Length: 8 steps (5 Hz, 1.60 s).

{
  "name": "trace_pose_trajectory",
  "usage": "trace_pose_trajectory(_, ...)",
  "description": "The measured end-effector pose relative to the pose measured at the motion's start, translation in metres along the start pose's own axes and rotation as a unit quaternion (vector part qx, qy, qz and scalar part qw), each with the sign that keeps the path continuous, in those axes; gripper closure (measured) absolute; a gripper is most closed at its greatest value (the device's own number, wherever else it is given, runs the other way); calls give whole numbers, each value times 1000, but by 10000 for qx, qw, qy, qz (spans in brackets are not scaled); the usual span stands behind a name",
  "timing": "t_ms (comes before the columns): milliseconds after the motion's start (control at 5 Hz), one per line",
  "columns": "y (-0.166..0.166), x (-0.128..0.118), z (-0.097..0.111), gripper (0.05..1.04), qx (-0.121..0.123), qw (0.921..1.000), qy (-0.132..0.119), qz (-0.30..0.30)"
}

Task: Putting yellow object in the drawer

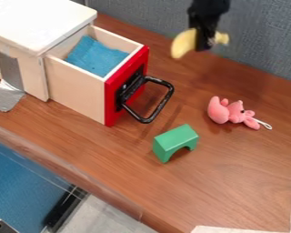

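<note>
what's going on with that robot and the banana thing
The robot's pincer holds the yellow banana-shaped object in the air above the wooden table, to the right of the open red-fronted drawer. The object isn't in the drawer yet; a blue cloth lies inside. The green arch block and pink plush toy sit on the table.

The drawer front (pixel 111 111) is red, block (pixel 175 138) green, curved object (pixel 183 43) yellow (seemingly plain).

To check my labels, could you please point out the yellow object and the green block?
Yellow object (pixel 183 43): camera view, its wide left part.
Green block (pixel 175 137): camera view, its top face.
</note>
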<state>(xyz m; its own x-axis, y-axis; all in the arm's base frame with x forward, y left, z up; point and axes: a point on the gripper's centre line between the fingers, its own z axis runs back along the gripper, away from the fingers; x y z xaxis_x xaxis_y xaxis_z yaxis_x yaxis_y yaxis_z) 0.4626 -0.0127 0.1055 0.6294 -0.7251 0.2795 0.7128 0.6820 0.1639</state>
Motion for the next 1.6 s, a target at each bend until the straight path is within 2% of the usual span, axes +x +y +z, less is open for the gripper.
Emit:
trace_pose_trajectory(400, 9, -44, 57, 553, 135, 9977, -330, 577)
trace_pose_trajectory(600, 13, -80, 76, 552, 158, 9942, -355, 1003)
trace_pose_trajectory(1000, 6, -137, 79, 553, 192, 9907, -156, 1338)
trace_pose_trajectory(1200, 2, -150, 75, 553, 193, 9900, -73, 1396)
trace_pose_trajectory(1400, 3, -150, 70, 553, 302, 9917, -104, 1246)
trace_pose_trajectory(1600, 0, -148, 58, 553, 173, 9955, -134, 920)
